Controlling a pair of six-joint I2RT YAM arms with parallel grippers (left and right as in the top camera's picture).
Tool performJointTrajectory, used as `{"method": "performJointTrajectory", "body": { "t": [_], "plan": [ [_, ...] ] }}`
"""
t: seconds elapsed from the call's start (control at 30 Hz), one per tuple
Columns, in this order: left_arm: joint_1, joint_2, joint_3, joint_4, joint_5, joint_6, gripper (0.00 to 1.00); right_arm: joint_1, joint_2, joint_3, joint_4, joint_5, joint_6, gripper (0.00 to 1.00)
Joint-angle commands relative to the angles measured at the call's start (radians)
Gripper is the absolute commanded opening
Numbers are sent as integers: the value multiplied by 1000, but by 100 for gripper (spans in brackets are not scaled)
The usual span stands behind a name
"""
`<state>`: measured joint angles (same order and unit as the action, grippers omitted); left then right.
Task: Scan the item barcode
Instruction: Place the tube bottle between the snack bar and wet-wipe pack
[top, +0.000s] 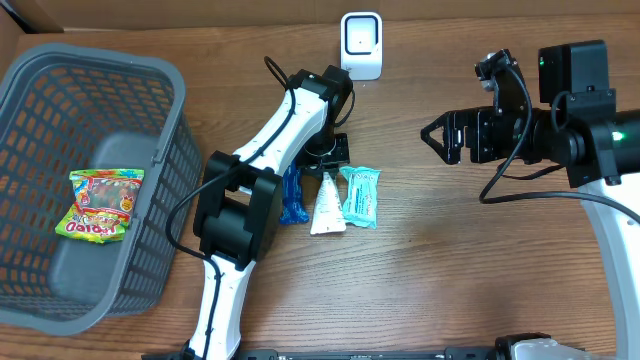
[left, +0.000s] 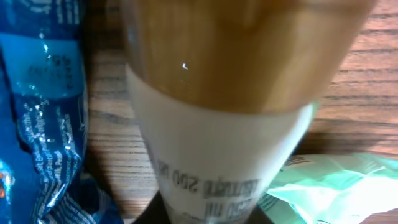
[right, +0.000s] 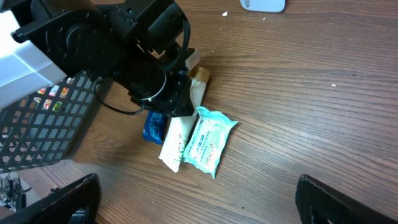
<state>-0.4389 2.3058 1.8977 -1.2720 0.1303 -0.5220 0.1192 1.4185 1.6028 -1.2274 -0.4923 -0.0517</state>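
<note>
Left gripper (top: 335, 155) down at the brown end of the white tube (top: 328, 205), mid-table.
Tube is smooth and tapered with a glossy brown top, tilted with that end raised off the wood-grain table (top: 450, 260) between a crinkly blue foil packet (top: 292, 197) and a teal plastic packet (top: 361, 195). Left arm is stretched forward, wrist angled down; its fingers are nearly shut. Right gripper (top: 430, 136) hovers well to the right, fingers wide apart, empty.

Grained wooden table (top: 450, 250), glossy blue wrapper (left: 43, 124)
</note>
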Motion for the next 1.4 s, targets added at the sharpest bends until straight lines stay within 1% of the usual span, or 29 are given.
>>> {"method": "performJointTrajectory", "body": {
  "t": [0.0, 0.03, 0.1, 0.17, 0.27, 0.43, 0.47, 0.5, 0.53, 0.57, 0.63, 0.7, 0.83, 0.93, 1.03, 1.17, 1.33, 1.37],
  "plan": [
    [-1, -9, 7, -5, 38, 48, 31, 5, -2, 26, 8, 3, 4, 100],
    [0, -10, 17, -9, 76, 87, 46, 5, -2, 26, 13, 2, 4, 100],
    [1, -10, 53, -36, 101, 108, 55, 5, -2, 26, 18, 2, 4, 100],
    [3, -10, 114, -82, 99, 132, 54, 5, -2, 26, 18, 2, 4, 100],
    [14, -14, 260, -159, 95, 169, 50, 5, -2, 26, 18, 2, 4, 100],
    [53, -44, 552, -251, 84, 224, 51, 5, -2, 26, 18, 3, 4, 100],
    [62, -49, 597, -270, 73, 249, 54, 5, -2, 26, 18, 3, 4, 100],
    [73, -52, 644, -296, 51, 274, 61, 5, -2, 26, 18, 2, 4, 100],
    [84, -54, 680, -328, 23, 294, 71, 5, -2, 26, 18, 3, 4, 100],
    [93, -54, 701, -351, -8, 309, 74, 5, -2, 26, 18, 2, 4, 100],
    [116, -55, 712, -404, -92, 318, 76, 5, -2, 26, 18, 2, 4, 100],
    [144, -55, 683, -418, -142, 333, 72, 5, -2, 26, 18, 2, 4, 100],
    [214, -56, 615, -418, -141, 336, 59, 5, -2, 26, 10, 2, 4, 100],
    [261, -57, 597, -418, -125, 336, 56, 5, -1, 26, 2, 3, 4, 100],
    [303, -67, 588, -418, -116, 337, 55, 5, -1, 26, 2, 3, 4, 100],
    [321, -112, 542, -418, -113, 361, 56, 5, -1, 26, 3, 3, 4, 100],
    [337, -185, 383, -418, -234, 361, 56, 5, 9, 26, 16, 2, 4, 100],
    [348, -188, 367, -418, -239, 362, 56, 5, 15, 26, 18, 2, 4, 100]
  ]
}}
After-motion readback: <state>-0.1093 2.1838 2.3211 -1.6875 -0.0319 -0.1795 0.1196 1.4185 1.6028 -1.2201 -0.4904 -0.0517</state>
